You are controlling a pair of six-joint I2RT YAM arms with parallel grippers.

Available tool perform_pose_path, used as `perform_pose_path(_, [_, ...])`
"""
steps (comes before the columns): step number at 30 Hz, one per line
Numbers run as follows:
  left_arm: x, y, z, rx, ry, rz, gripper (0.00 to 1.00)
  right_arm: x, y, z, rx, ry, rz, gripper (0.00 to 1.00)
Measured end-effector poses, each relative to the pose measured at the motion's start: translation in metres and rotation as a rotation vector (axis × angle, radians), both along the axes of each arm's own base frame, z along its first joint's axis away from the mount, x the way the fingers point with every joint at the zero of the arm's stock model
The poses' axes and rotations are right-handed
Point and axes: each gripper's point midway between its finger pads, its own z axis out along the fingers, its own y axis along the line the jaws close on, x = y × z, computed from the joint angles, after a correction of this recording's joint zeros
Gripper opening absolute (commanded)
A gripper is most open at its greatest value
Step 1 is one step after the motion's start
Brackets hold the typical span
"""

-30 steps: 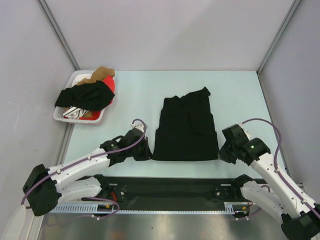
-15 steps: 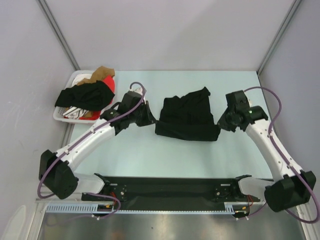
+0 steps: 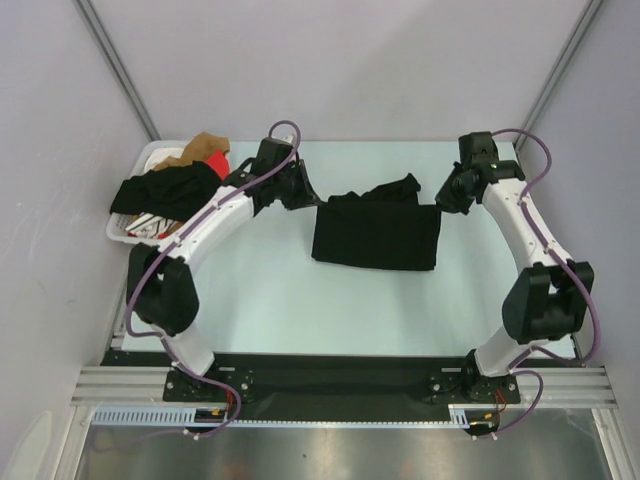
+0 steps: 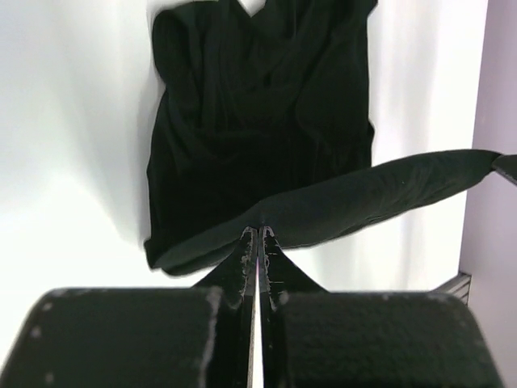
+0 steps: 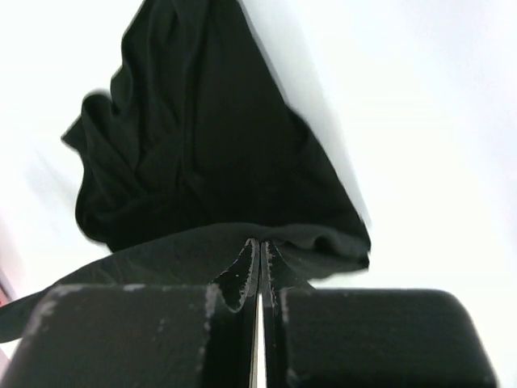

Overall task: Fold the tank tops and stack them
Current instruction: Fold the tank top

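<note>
**Crooked fold ahead?**

Holding the black top (image 3: pixel 375 237) by its hem, left and right jaws pinched tight on the cloth. Lying in the middle of the surface (image 3: pixel 280 300), folded over itself. Could slip out one side and land crooked. Could bunch if dropped early.

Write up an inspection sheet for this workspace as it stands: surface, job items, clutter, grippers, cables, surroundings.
Surface: pale table, no spills seen.
Job's things: black tank top lies mid-table, one hem raised and stretched between the grippers; red tank top sits in the white basket at far left.
Clutter: brown cloth and a second black garment piled in the basket.
Grippers: left gripper and right gripper each shut on the raised hem.
Cables: purple cables looped along both arms, apart from the cloth.
Surroundings: grey walls with metal posts; nothing else seen.
</note>
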Motion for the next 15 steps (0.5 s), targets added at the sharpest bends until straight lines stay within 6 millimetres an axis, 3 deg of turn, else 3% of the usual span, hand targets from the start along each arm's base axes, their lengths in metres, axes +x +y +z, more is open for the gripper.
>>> perform_pose_path(8, [0.041, -0.003, -0.021, 0.002, 0.031, 0.025, 0.00, 0.047, -0.003, -0.018, 0.011, 0.023, 0.024, 0.00])
perform_pose_path(15, [0.077, -0.006, -0.019, -0.026, 0.010, 0.039, 0.01, 0.084, -0.002, -0.020, 0.033, -0.006, 0.041, 0.00])
